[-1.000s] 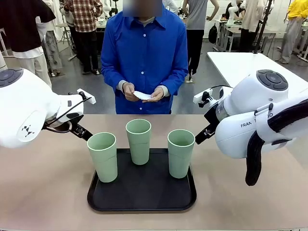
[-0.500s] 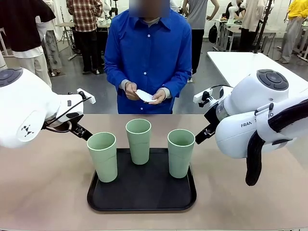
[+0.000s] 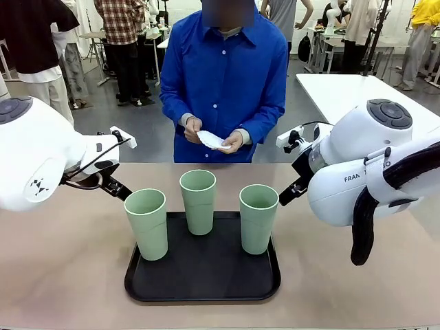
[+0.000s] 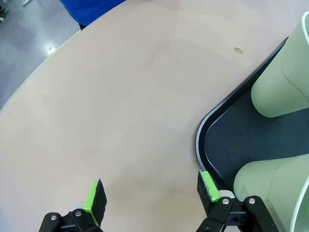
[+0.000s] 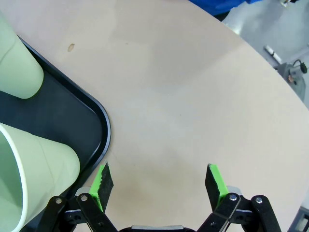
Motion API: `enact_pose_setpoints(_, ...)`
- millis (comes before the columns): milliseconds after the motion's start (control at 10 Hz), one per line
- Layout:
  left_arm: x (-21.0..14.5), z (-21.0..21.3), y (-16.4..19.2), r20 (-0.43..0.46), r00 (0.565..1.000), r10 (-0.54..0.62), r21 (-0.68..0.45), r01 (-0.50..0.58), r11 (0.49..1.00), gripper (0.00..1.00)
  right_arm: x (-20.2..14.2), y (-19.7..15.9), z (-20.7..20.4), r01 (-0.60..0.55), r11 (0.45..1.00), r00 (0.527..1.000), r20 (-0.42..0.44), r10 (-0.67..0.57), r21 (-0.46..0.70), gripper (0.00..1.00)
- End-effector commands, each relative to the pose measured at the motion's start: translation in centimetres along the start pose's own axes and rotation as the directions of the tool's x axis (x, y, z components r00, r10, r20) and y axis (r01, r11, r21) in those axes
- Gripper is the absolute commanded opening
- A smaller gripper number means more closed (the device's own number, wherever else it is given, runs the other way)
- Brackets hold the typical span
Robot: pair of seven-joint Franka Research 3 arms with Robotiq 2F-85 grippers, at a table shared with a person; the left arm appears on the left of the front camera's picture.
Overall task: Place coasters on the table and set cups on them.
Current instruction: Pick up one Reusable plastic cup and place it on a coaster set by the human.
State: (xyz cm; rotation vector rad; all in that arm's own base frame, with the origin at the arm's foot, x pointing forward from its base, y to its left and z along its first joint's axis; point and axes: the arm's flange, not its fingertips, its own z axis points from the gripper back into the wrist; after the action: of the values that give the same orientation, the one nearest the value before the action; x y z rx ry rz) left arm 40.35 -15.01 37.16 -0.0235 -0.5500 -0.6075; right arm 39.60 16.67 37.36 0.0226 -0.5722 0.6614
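Three pale green cups stand on a black tray (image 3: 203, 283): the left cup (image 3: 146, 223), the middle cup (image 3: 198, 201) and the right cup (image 3: 258, 218). At the far side a person in a blue shirt holds white coasters (image 3: 212, 140) in both hands above the table (image 3: 62, 268) edge. My left gripper (image 4: 150, 193) hangs open over bare tabletop just left of the tray's corner (image 4: 200, 140), next to a cup (image 4: 273, 191). My right gripper (image 5: 159, 180) is open over bare tabletop right of the tray (image 5: 102, 126), beside a cup (image 5: 36, 174).
A white table (image 3: 344, 93) stands behind on the right. Other people stand in the background. Bare tabletop lies on both sides of the tray and between the tray and the person.
The person has shifted to the right and turned the coasters in the hands. Both arms and the cups have stayed still.
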Motion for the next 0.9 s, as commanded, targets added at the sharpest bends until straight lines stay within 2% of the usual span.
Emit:
enact_pose_setpoints(0, 0.00, 0.00, 0.00, 0.000, 1.000, 0.000, 0.000, 0.000, 1.000, 1.00, 0.00, 0.01, 0.00, 0.000, 1.000, 1.000, 0.000, 0.000, 0.000, 1.00)
enact_pose_setpoints(800, 0.00, 0.00, 0.00, 0.000, 1.000, 0.000, 0.000, 0.000, 1.000, 1.00, 0.00, 0.00, 0.00, 0.000, 1.000, 1.000, 0.000, 0.000, 0.000, 1.00)
